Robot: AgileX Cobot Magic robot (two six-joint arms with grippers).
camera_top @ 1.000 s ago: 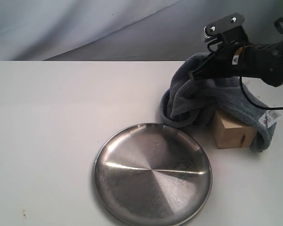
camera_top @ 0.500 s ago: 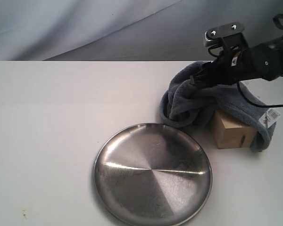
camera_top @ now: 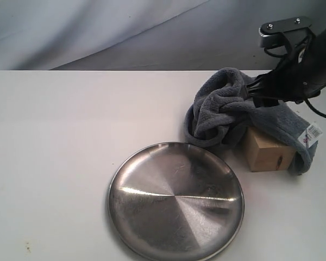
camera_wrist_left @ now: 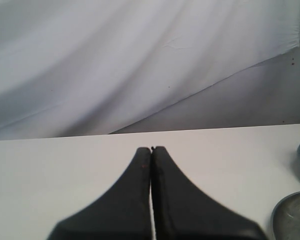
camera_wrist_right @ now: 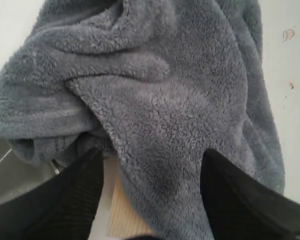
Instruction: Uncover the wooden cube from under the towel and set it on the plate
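Observation:
The grey-blue towel (camera_top: pixel 223 109) lies bunched in a heap at the right of the table, one flap still draped over the wooden cube (camera_top: pixel 267 152). The cube's front faces show below that flap. The steel plate (camera_top: pixel 176 201) lies in front of them, to the left. My right gripper (camera_top: pixel 258 93) hovers just above the towel (camera_wrist_right: pixel 155 90), open, its fingers straddling the flap without holding it; a strip of the cube (camera_wrist_right: pixel 122 210) shows beneath. My left gripper (camera_wrist_left: pixel 151 148) is shut and empty over bare table, away from the towel.
The white table (camera_top: pixel 54 136) stretches left of the plate. A grey cloth backdrop (camera_top: pixel 98 27) hangs behind the table. The towel's white tag (camera_top: pixel 311 135) hangs at the far right. The plate's rim (camera_wrist_left: pixel 290 215) shows at the corner of the left wrist view.
My right gripper has let go of the towel and drawn back to the right. The towel's lifted fold has settled into a heap; the cube has not moved.

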